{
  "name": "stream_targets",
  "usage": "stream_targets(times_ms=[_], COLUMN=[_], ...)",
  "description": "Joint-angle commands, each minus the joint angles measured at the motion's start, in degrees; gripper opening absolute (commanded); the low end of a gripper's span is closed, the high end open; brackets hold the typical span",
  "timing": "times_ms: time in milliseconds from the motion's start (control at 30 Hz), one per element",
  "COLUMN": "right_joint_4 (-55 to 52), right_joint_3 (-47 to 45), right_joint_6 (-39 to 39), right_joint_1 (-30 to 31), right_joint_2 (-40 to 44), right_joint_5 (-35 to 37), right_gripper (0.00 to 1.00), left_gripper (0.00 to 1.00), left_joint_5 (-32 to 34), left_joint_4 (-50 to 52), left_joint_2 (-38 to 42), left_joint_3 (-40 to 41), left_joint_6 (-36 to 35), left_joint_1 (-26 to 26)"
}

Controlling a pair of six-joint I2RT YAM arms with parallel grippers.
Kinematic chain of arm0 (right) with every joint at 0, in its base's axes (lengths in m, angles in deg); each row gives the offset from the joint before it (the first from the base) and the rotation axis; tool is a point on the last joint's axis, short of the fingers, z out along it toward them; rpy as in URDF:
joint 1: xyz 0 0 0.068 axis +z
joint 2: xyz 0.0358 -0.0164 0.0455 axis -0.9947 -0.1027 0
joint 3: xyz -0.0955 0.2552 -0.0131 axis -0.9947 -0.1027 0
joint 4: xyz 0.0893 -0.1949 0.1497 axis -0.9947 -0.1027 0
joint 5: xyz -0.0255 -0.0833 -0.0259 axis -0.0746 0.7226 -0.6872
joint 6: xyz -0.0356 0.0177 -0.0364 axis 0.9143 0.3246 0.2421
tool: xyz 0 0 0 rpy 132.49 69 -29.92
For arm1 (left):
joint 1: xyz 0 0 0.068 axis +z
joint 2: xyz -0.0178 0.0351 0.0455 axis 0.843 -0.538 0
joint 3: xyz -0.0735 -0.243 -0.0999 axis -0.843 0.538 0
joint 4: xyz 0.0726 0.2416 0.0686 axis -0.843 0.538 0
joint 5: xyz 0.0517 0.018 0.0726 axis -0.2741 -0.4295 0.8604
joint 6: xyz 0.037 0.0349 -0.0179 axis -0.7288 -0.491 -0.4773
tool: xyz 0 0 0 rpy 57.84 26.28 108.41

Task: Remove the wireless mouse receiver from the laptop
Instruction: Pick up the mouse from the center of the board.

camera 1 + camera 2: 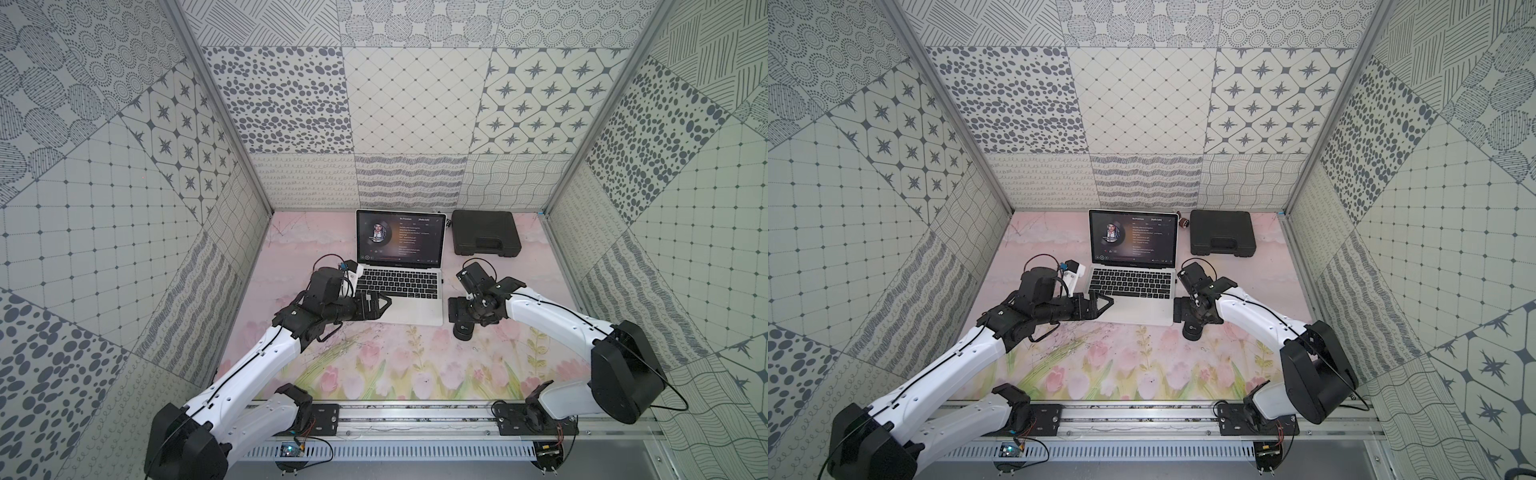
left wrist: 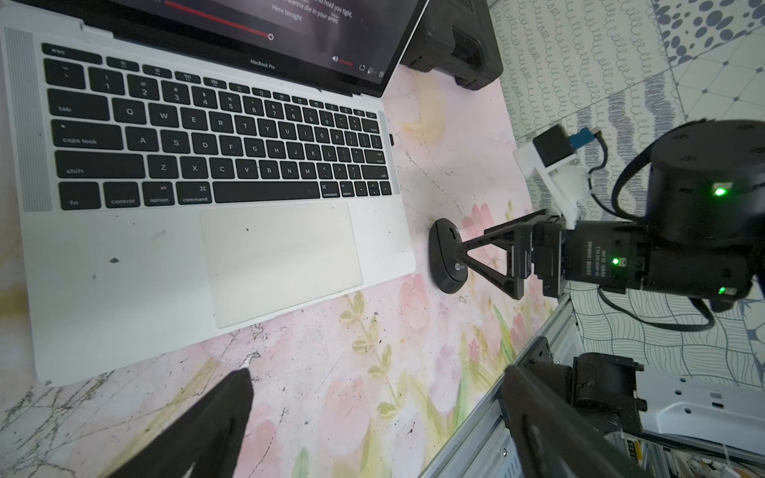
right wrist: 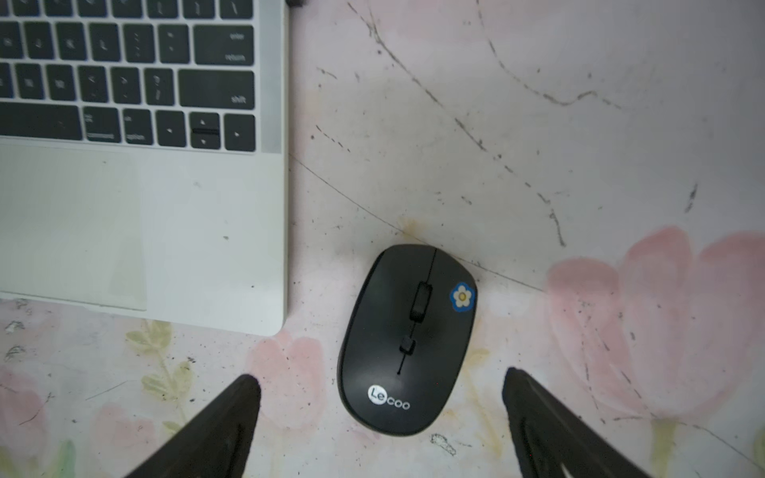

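The silver laptop (image 1: 409,309) (image 1: 1142,309) stands open at the middle back, its dark screen showing a round portrait and text. The wireless mouse receiver (image 2: 391,139) (image 3: 296,3) is a tiny black stub sticking out of the laptop's right edge beside the keyboard. My left gripper (image 1: 384,305) (image 2: 376,385) hangs open over the laptop's front left corner, with nothing between its fingers. My right gripper (image 1: 459,322) (image 3: 381,380) points down, open, straddling the black mouse (image 3: 407,339) without gripping it. The receiver lies well beyond its fingertips.
The mouse (image 1: 462,332) (image 2: 445,256) lies on the flowered mat just off the laptop's front right corner. A flat black toolbox (image 1: 486,232) (image 1: 1223,232) sits at the back right. A small dark object (image 1: 1183,223) stands behind the screen's right corner. Patterned walls enclose three sides.
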Motion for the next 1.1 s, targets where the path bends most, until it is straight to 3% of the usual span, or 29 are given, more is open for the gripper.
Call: stream_targets(times_ms=[0, 200, 367, 467, 800, 900, 1067], right_joint_4=[0.79, 10.59, 15.02, 19.11, 25.0, 24.77, 22.18], right_joint_3=[-2.9, -10.33, -12.64, -14.08, -19.09, -19.34, -18.96], right_joint_6=[-6.17, -12.21, -15.6, -16.35, -22.58, -23.72, -23.11], right_joint_1=[1.93, 8.38, 12.48, 13.44, 15.89, 16.27, 17.18], right_joint_2=[0.19, 3.71, 0.66, -1.26, -2.42, -2.18, 1.4], right_joint_5=[3.72, 11.05, 19.33, 20.7, 25.29, 24.71, 22.62], right_gripper=[0.97, 0.95, 0.95, 0.93, 0.75, 0.66, 0.61], left_gripper=[0.99, 1.0, 0.99, 1.0, 1.0, 0.99, 0.99], left_joint_5=[-2.28, -1.76, -1.53, -1.29, -0.9, -0.83, -0.28], left_joint_4=[-0.26, -1.82, -1.9, -1.66, -0.63, -0.07, -0.29], left_joint_2=[-0.33, 0.73, 2.0, 2.64, 2.87, 2.89, 3.29], left_joint_3=[0.7, 1.72, 1.94, 2.11, 1.64, 1.5, 1.75], left_joint_6=[-1.17, -1.35, -1.56, -1.74, -1.87, -1.92, -1.69], left_joint_1=[-1.56, -3.18, -3.27, -3.36, -3.37, -3.37, -3.37])
